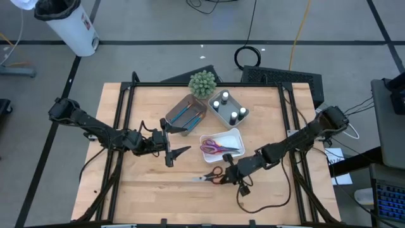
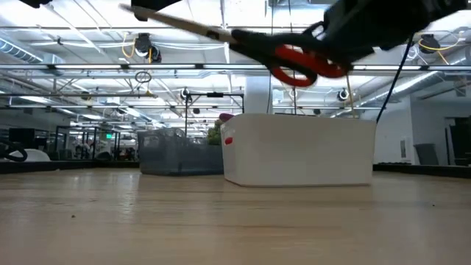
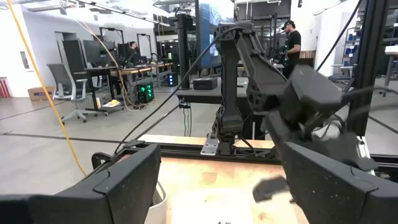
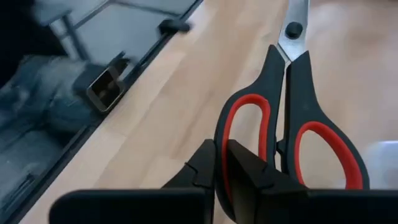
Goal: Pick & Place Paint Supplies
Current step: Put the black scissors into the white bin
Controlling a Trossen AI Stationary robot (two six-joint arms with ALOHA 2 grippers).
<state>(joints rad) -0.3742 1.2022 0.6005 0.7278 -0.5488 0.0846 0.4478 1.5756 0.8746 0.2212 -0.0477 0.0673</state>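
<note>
Red-and-black-handled scissors (image 1: 214, 176) hang over the table's near middle, with my right gripper (image 1: 229, 175) shut on their handle end. In the low view they (image 2: 294, 62) float high above the wood, in front of the white tray (image 2: 298, 147). Purple-handled scissors (image 1: 215, 148) lie in that white tray (image 1: 235, 135). Brushes (image 1: 188, 114) lie in the dark grey tray (image 1: 172, 114), and white-capped bottles (image 1: 225, 101) stand in the pale blue-grey tray (image 1: 243, 115). My left gripper (image 1: 172, 152) waits open, left of the trays, holding nothing. My right gripper pinches the rim of one handle loop (image 4: 222, 146) of the red-and-black scissors between its two fingers (image 4: 202, 171). The fingers come from the table's right side, slanting down, roughly along the scissors. The scissors are lifted clear of the table, blades (image 2: 176, 22) shut and pointing toward the table's left.
A round green spiky plant (image 1: 202, 83) stands at the far edge behind the trays. Black frame rails (image 1: 120, 126) run along the table's left and right sides. Bare wood (image 1: 158, 190) lies near the front edge. People show in the room beyond the table.
</note>
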